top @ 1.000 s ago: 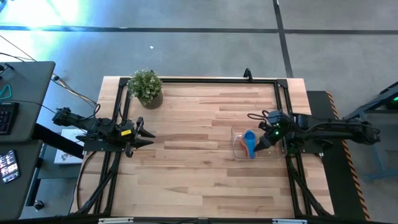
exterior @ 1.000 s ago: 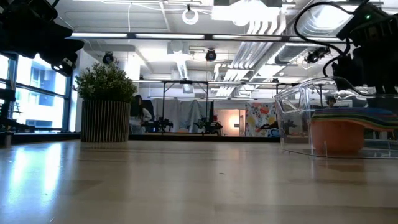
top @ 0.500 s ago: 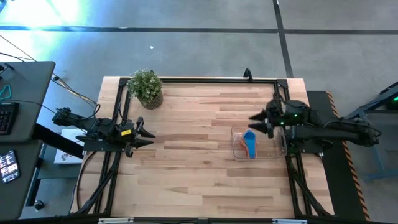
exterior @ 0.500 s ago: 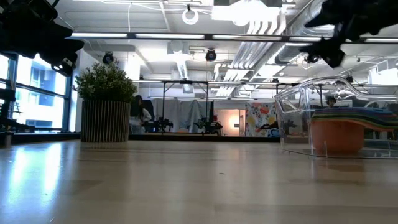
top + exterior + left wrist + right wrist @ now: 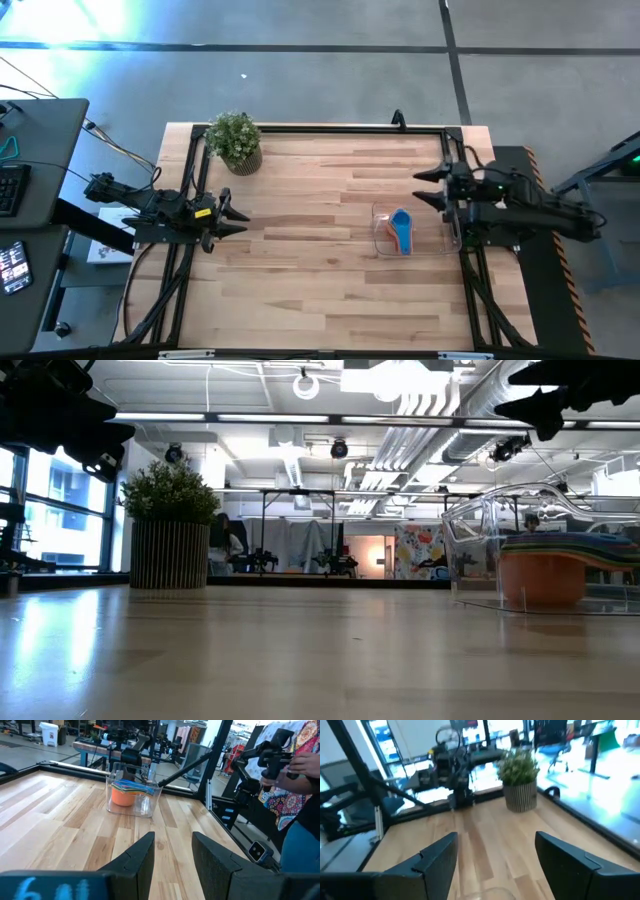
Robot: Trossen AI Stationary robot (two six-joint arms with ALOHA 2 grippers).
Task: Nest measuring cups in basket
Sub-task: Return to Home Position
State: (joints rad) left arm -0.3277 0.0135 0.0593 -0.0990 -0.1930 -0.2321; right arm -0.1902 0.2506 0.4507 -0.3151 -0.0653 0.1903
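Nested measuring cups [image 5: 130,793] sit inside the basket [image 5: 148,805].

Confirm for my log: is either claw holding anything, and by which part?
Nothing is held. The right claw, near the basket, and the left claw, at the left edge, are open and empty; the cups lie in the basket.

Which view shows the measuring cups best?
The low view: the measuring cups sit side-on in the basket, coloured rims layered. The high view shows only blue and orange from above; the left wrist view, the stack farther off; the right wrist view, nothing.
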